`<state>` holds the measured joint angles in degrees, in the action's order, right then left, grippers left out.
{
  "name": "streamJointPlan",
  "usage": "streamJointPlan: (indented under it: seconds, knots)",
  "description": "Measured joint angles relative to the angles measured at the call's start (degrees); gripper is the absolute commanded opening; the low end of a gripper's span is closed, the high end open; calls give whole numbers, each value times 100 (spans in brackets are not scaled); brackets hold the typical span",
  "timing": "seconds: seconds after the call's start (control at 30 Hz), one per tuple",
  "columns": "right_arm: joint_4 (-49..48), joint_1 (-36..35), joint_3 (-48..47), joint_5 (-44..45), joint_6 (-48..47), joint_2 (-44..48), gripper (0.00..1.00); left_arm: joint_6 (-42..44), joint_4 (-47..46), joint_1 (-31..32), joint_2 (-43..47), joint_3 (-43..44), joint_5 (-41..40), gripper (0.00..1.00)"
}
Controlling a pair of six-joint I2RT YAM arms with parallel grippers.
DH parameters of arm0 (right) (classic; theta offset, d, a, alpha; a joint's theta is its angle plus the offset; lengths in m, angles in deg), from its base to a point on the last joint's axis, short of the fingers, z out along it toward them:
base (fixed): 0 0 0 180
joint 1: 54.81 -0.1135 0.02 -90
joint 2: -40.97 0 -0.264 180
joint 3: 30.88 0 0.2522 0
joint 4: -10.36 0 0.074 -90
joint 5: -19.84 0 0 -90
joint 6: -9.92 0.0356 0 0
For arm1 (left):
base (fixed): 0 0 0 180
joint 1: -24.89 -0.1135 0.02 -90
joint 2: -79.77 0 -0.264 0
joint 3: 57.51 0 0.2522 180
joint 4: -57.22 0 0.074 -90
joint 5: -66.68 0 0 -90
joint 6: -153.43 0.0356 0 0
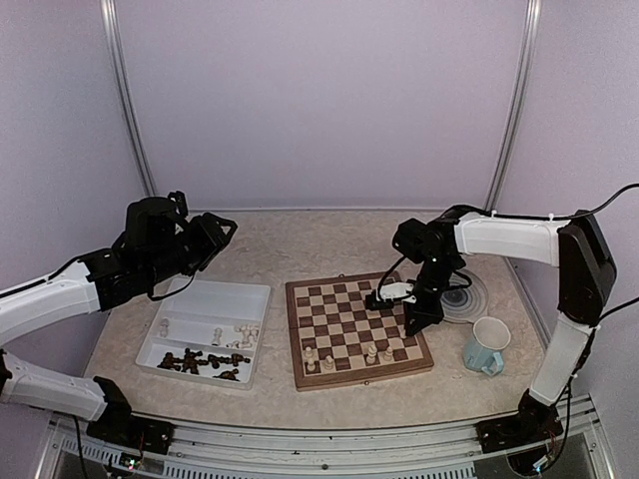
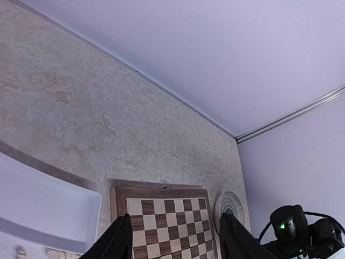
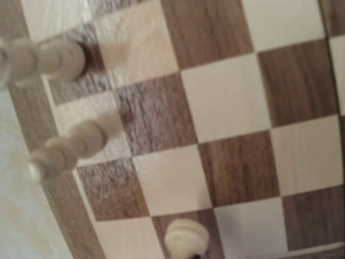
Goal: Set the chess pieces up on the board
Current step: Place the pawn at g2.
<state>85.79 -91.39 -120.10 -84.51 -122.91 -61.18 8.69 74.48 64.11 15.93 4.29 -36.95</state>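
Observation:
The board [image 1: 344, 302] lies mid-table, and it shows in the left wrist view [image 2: 161, 192] and fills the right wrist view [image 3: 226, 108]. Several cream chess pieces [image 1: 371, 351] stand along its near rows. More cream pieces [image 1: 245, 336] and dark pieces [image 1: 190, 359] lie in the white tray [image 1: 215, 297]. My left gripper [image 1: 217, 232] is raised over the tray's far edge, open and empty [image 2: 175, 217]. My right gripper [image 1: 412, 323] points down over the board's right side. Its fingers are out of the wrist view, where the cream piece [image 3: 186, 237] they hold shows over a dark square.
A round grey-ringed plate [image 1: 469, 296] and a pale blue mug [image 1: 486, 346] stand right of the board. Two cream pieces [image 3: 70, 145] stand by the board's border. The tray's corner [image 2: 43, 208] and the plate [image 2: 232, 200] show in the left wrist view.

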Motion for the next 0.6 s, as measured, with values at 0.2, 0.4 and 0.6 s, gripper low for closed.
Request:
streamJointPlan:
  seconds: [0.2,0.4,0.6]
  knots:
    - [116,0,11,186,-111,-120,0,0,2,0,-2,-13,-20,55]
    - [199,0,11,267,-144,-232,0,9,2,0,-20,-13,-17,55]
    - [238,0,11,284,-151,-306,6,20,2,0,-22,-15,-17,55]
